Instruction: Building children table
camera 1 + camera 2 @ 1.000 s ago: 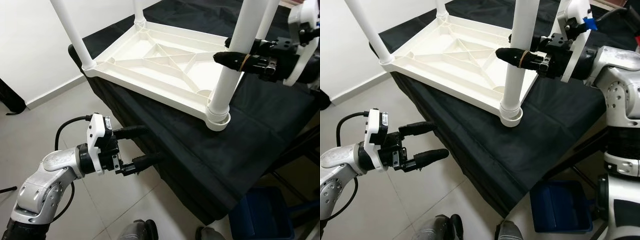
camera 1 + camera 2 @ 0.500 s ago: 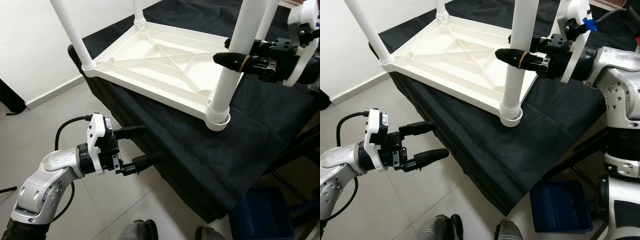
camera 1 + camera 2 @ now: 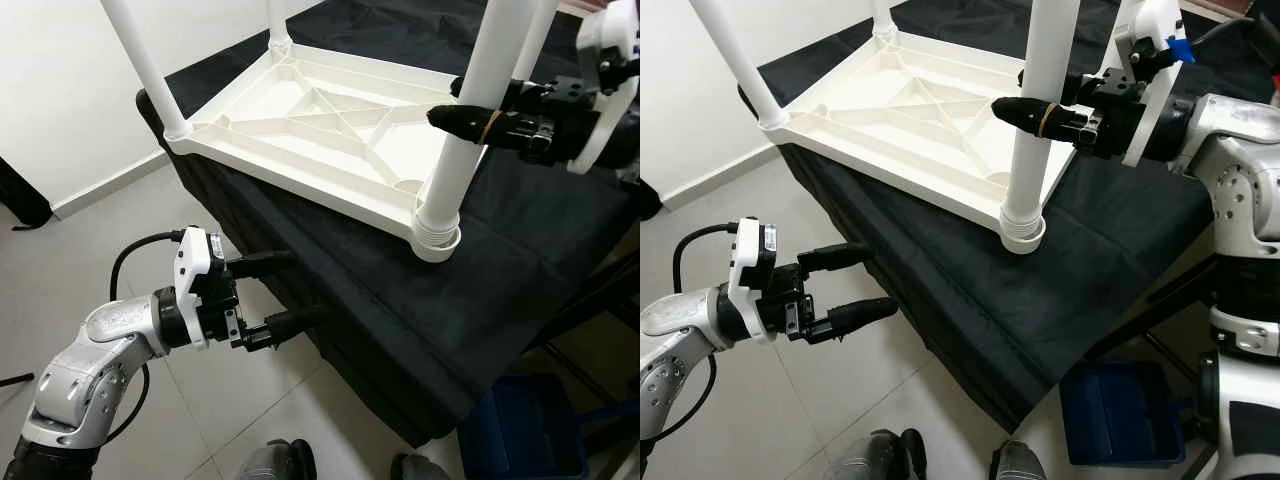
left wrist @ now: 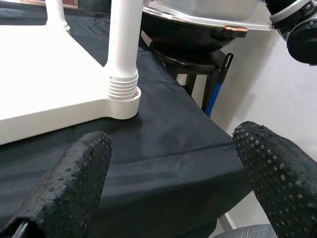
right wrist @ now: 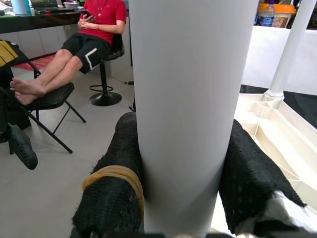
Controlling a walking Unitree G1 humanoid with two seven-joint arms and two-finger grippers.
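- On the black-draped bench (image 3: 520, 230), an upturned white table (image 3: 310, 130) is set.
- Its near leg (image 3: 1040, 110) is clamped by the right gripper (image 3: 1040, 100) jaws.
- The left gripper (image 3: 285, 292) jaws are held open, empty, beside the bench edge.

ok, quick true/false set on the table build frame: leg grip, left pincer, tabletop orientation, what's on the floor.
1. The right pincer is closed on a white table leg. True.
2. The left pincer holds a leg. False: it is open and empty, beside the black cloth's edge.
3. The white tabletop lies upside down, ribs facing up. True.
4. The gripped leg lies flat on the cloth. False: it stands upright in a corner socket.
5. A blue bin sits on the floor. True.
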